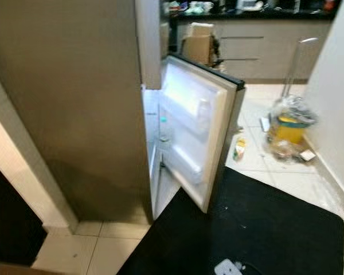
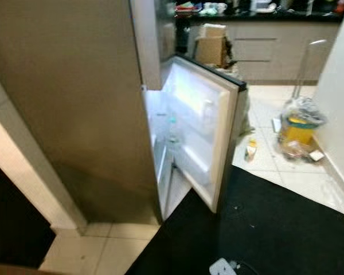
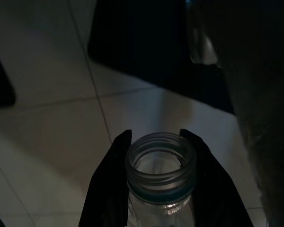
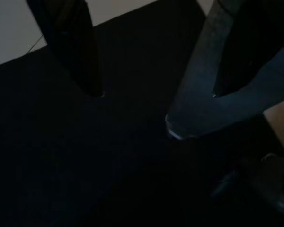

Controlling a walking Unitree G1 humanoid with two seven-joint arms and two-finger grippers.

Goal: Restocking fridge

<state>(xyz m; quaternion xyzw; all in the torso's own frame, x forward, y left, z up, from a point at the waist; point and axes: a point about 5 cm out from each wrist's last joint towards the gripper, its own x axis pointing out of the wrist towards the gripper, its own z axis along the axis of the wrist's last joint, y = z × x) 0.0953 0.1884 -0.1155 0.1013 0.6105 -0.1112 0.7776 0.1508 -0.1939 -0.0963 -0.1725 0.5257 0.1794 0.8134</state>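
Bottle (image 3: 162,175) in hand is the task's thing: a clear, uncapped one, its threaded neck held between the two black fingers of the left gripper (image 3: 161,161), which are closed against it. It hangs low over pale floor tiles (image 3: 52,123), near the edge of a black mat (image 1: 258,229), so it is not yet in the fridge (image 1: 74,114). The fridge door (image 1: 198,126) stands open, its white shelves look mostly bare, and something small sits on a door shelf, too blurred to name. The right gripper (image 4: 151,90) hangs over the mat with fingers spread and nothing between them. By this showing, the door is dealt with and the bottle is picked up; carrying it to a shelf and setting it down remain. Beyond, a yellow bucket with plastic bags on and around it sits on the floor by the wall.
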